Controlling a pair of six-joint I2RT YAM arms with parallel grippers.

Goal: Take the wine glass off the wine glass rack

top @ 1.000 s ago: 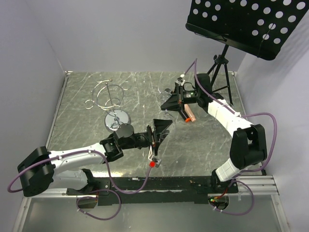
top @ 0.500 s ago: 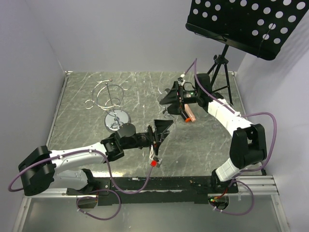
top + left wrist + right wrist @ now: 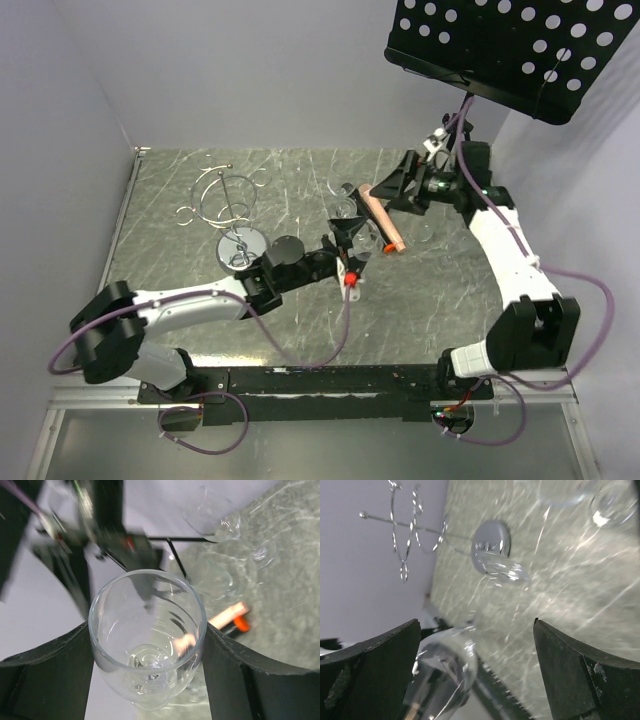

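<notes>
The wine glass (image 3: 147,635) is tipped onto its side between my left gripper's black fingers (image 3: 227,675), which press on both sides of its bowl. My left gripper (image 3: 348,240) is at the table's middle, shut on the glass. The wine glass rack (image 3: 225,197), chrome wire with a round mirror base (image 3: 242,247), stands empty at the left. The right wrist view shows the rack (image 3: 405,525) at the top left. My right gripper (image 3: 390,190) hangs open just right of the glass and apart from it. The glass (image 3: 445,675) shows by the right gripper's (image 3: 477,650) left finger.
Two more clear glasses (image 3: 210,515) (image 3: 215,577) rest on the marbled table beyond the held one. A black perforated music stand (image 3: 510,50) on a tripod (image 3: 458,150) is at the far right. White walls close in the table's left, back and right.
My right gripper has opened, let go of the glass and drawn back to the right. My left arm has reached forward and closed round the glass's bowl.
</notes>
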